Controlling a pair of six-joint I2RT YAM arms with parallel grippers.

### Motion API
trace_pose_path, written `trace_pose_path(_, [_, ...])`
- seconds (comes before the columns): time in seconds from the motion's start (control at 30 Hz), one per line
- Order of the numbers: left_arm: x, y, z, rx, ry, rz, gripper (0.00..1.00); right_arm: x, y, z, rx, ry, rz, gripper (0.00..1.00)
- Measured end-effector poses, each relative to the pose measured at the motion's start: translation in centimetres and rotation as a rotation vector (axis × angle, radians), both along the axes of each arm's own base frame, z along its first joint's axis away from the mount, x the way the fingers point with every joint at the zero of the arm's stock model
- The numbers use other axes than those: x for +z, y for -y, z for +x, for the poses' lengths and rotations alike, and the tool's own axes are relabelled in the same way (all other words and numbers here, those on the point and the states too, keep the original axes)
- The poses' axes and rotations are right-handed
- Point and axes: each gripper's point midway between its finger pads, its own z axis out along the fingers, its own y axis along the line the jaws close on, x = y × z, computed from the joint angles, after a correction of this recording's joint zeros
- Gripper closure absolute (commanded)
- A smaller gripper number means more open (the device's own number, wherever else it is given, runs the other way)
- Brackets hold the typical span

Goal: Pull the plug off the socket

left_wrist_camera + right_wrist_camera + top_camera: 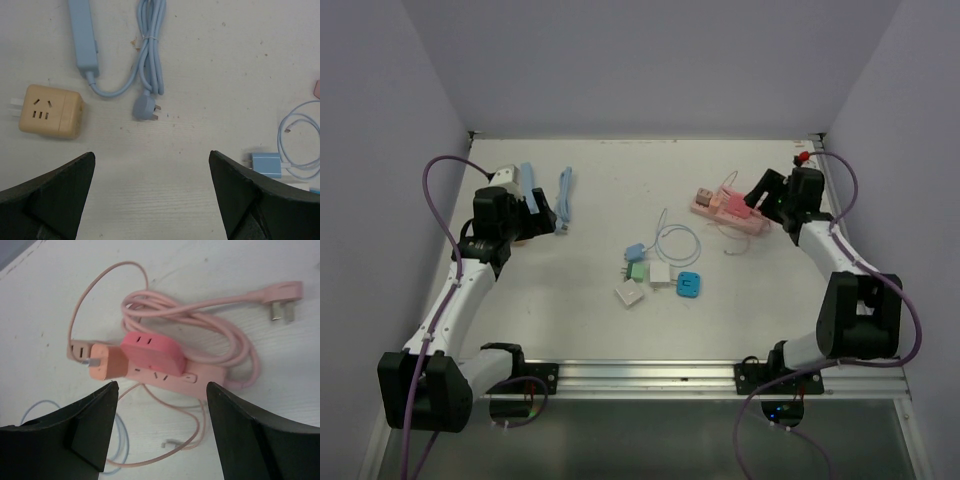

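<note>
- The pink power strip (730,213) is found at the upper right of the top view, with its cord (235,340) coiled behind it.
- A red plug (152,352) is seated on the strip at the centre of the right wrist view, and an orange adapter (106,363) lies just beside it on the left.
- The right gripper (162,390) is held released, just above the plug, its jaws apart and grasping nothing.
- The left gripper (152,155) is spread wide and grasps nothing.

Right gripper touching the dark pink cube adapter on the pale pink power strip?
Apart. Right wrist view: the right gripper has open jaws; the dark pink cube adapter lies beyond both fingertips, pale pink power strip showing between.
</note>
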Motion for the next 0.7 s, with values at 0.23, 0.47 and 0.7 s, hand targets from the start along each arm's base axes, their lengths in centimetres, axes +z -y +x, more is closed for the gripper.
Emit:
trace_pose_path(0.23, [0.0, 0.0, 0.0, 0.0, 0.0, 0.0, 0.0, -0.7, 4.1, 3.3, -0.119, -0.019, 0.033, 0.29])
trace_pose_path(0.47, [0.0, 0.0, 0.0, 0.0, 0.0, -0.001, 0.0, -5.1, 5.0, 5.2, -0.167, -0.088, 0.095, 0.33])
trace_pose_path(0.7, [0.0, 0.1, 0.0, -0.004, 0.0, -0.003, 0.0, -7.2, 4.9, 5.1, -0.156, -0.109, 0.143, 0.43])
